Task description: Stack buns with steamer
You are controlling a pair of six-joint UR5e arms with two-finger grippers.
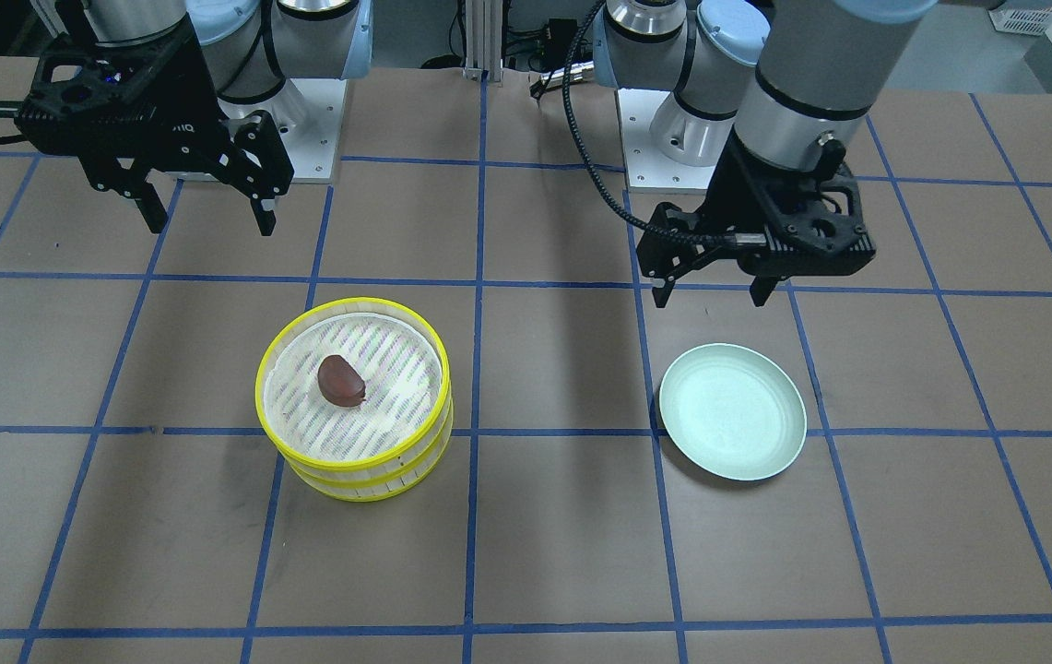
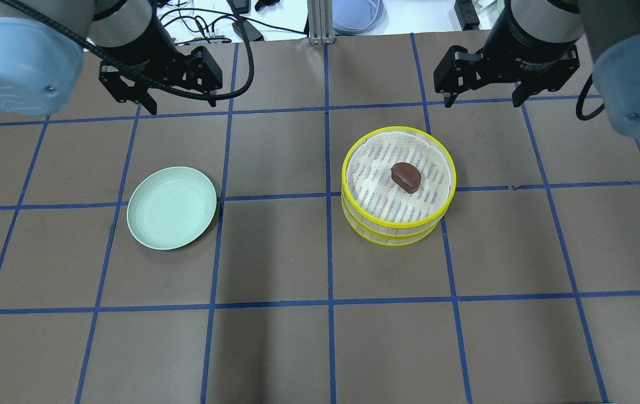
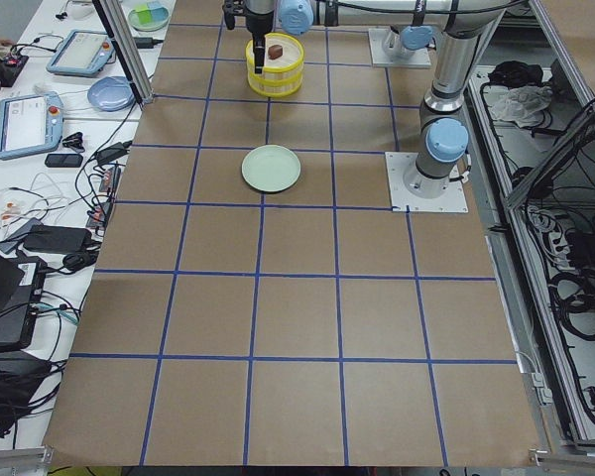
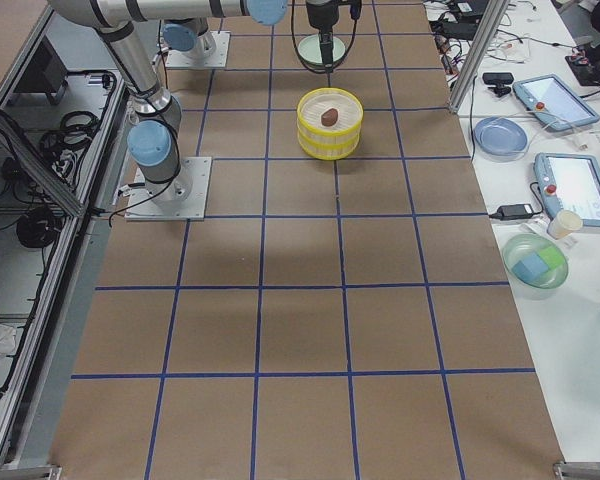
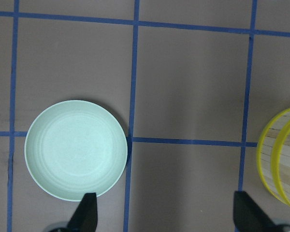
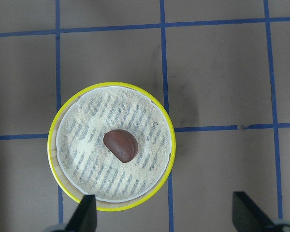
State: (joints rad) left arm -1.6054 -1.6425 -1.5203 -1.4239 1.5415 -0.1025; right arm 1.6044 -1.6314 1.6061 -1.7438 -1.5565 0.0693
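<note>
The steamer's two yellow-rimmed tiers [image 1: 369, 475] stand stacked on the table. A dark reddish-brown bun [image 1: 341, 380] lies on the top tier's slatted floor; it also shows in the overhead view [image 2: 406, 175] and the right wrist view [image 6: 120, 144]. The cream-white bun is not visible. My right gripper [image 1: 210, 224] is open and empty, raised behind the stack [image 2: 392, 231]. My left gripper [image 1: 712, 297] is open and empty, raised behind the pale green plate [image 1: 733, 424].
The plate [image 2: 172, 207] is empty and lies about one grid square to the stack's side. The arm bases [image 1: 304, 120] stand at the table's back edge. Side benches hold tablets and dishes [image 4: 500, 135].
</note>
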